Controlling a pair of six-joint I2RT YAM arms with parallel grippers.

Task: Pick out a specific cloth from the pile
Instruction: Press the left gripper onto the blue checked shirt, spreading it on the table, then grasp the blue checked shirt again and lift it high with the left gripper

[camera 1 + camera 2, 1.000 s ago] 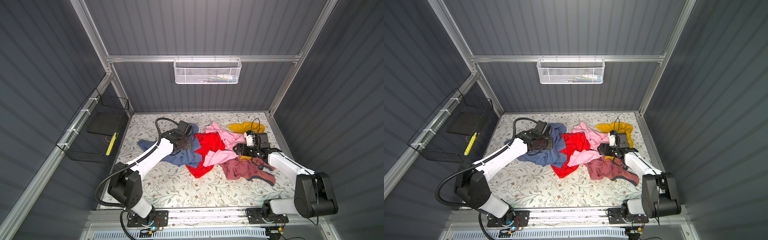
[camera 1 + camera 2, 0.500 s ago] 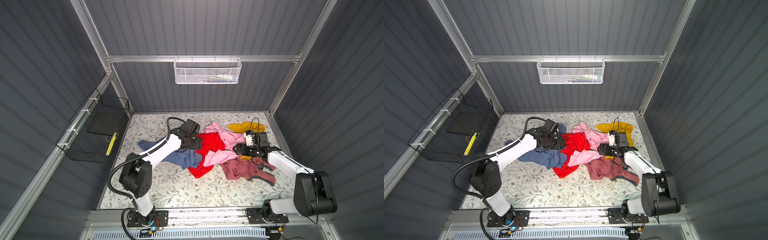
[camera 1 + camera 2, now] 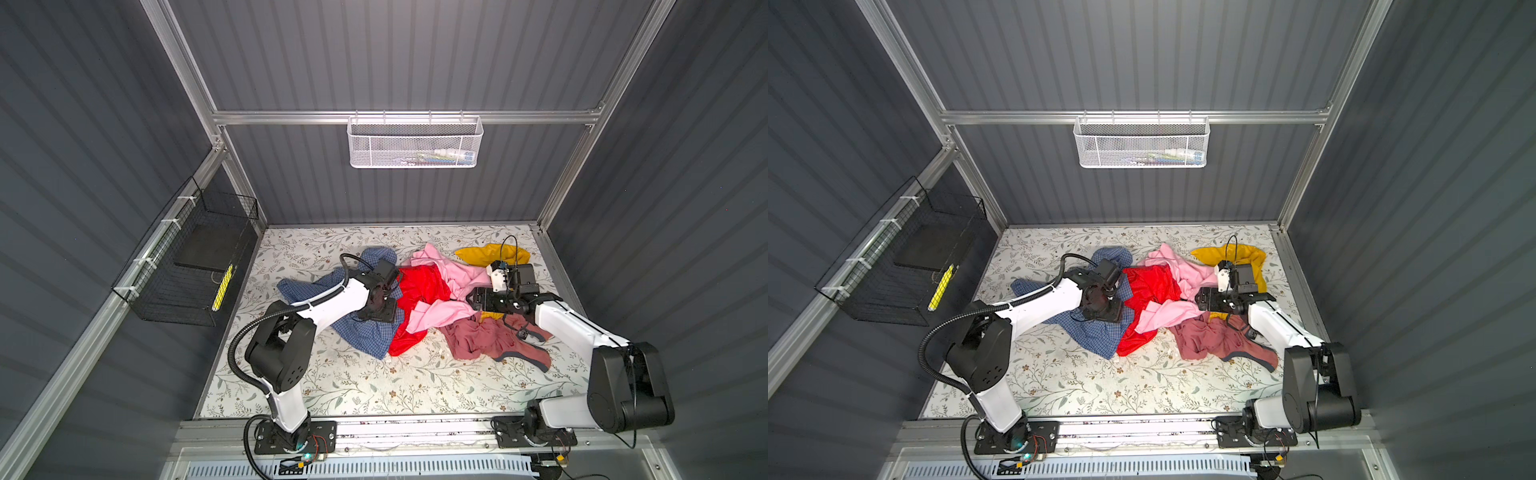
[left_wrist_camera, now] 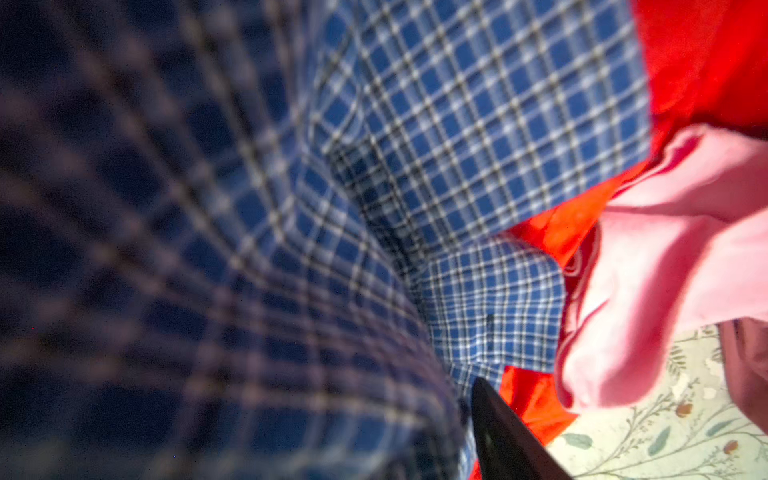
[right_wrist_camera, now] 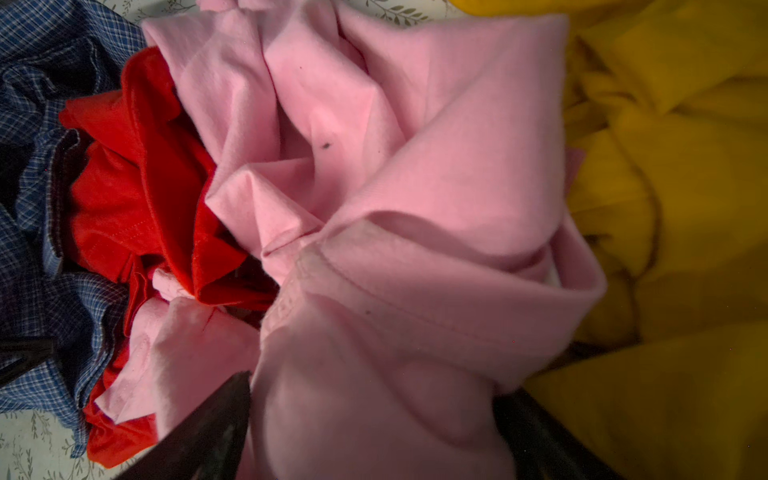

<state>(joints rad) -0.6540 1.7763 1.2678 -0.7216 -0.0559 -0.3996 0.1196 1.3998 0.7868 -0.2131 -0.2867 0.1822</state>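
On the bench, toward its left edge and about midway between back and front, lies the cloth, a blue shirt with a fine dark-and-white check. It is crumpled and forms the left flank of the pile. Along its right margin it touches the red garment; which of the two overlaps the other cannot be told.

The left gripper points down onto the cloth near that margin. The left wrist view is almost filled by the check fabric, close to the lens and largely blurred. One dark finger shows at the frame's edge; the other is hidden. The jaws stand apart, but whether the cloth is held cannot be told.

The right gripper reaches in from the right side of the bench to the pink garment, which lies partly over the red garment at the middle of the pile. In the right wrist view its two dark fingers stand either side of a wad of pink fabric that fills the gap and touches both: clamped on the pink garment.

A mustard garment lies beyond this gripper toward the back right corner. A dusty rose garment lies partly under the right arm, toward the front, touching the pink garment
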